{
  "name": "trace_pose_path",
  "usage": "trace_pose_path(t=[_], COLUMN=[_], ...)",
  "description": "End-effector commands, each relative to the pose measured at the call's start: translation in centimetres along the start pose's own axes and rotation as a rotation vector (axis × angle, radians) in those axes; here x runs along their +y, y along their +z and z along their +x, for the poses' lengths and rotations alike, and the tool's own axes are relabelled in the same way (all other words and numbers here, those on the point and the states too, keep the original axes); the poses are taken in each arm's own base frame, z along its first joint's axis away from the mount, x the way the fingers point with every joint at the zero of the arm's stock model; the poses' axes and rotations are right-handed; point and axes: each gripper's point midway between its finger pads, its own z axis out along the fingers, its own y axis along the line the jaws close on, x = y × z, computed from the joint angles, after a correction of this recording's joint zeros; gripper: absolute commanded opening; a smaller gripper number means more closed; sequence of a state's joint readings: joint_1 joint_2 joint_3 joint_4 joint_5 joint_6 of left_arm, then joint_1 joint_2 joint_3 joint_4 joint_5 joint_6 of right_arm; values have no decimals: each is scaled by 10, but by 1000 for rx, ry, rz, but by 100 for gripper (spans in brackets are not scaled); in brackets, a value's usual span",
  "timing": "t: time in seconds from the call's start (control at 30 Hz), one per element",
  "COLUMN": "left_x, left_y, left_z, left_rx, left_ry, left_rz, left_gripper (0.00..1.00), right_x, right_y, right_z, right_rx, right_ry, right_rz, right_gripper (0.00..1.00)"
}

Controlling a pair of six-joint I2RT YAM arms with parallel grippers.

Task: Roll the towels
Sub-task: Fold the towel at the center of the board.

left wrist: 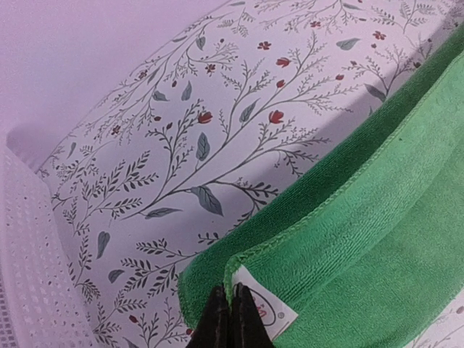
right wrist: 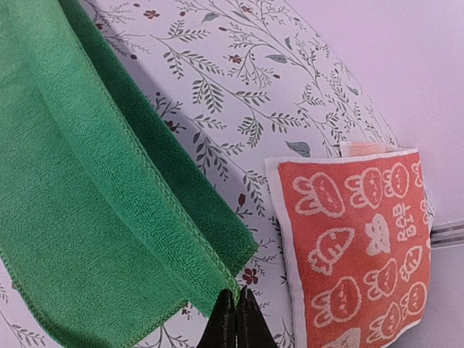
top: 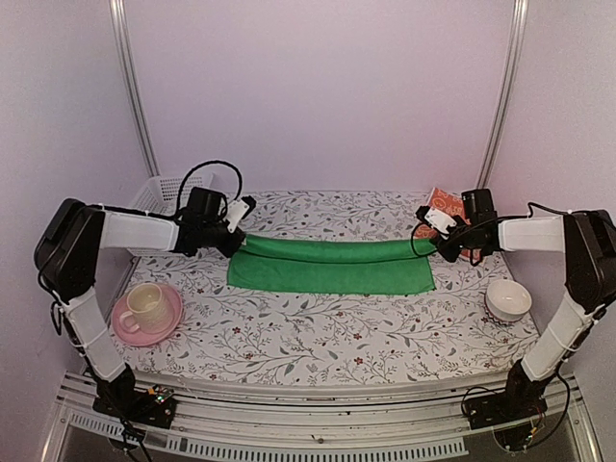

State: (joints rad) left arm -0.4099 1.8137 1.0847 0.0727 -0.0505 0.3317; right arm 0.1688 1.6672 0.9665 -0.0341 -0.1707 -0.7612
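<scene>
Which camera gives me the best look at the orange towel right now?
Right wrist: the orange towel fills the lower right of the view, its white rabbit print sharp. Top external shows only a small, partly hidden patch of it. Left wrist shows none of it.

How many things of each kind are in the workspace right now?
towels: 2 (green towel, orange towel)
cup: 1
saucer: 1
bowl: 1
basket: 1
Total: 6
</scene>
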Motion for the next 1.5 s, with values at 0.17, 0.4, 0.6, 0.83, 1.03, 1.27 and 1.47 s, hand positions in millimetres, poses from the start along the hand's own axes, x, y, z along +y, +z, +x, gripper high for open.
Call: trace_pose_path(t=[0.17, 0.4, 0.6, 0.83, 1.03, 1.27, 1.47], left_x=[-25, -35, -36, -37, -43, -52, -55], left_y=[-19, -21, -27, -38, -40, -31, -32], left_z=[12, 24, 27, 30, 39, 53, 55], left_rx=[15, 57, 65, 59, 74, 117, 129], left_ry=[-36, -30, -39, -60, -57, -55, -61], left_rz=[51, 57, 47, 35, 53, 80, 86], left_gripper=[0, 0, 0, 0, 0, 2, 7], right_x=[36, 54, 59, 65, 75, 82, 91], right_y=[-5, -9, -19, -29, -30, -26, -30], right_z=[25, 33, 38, 37, 43, 52, 62], right_rx=[38, 48, 47, 26, 30, 52, 63], right_ry=[-32, -62, -103, -125, -135, -138, -186], right_rz=[-128, -180, -177, -184, -216, -238, -257], right_gripper=[2, 2, 2, 2, 2, 3, 5])
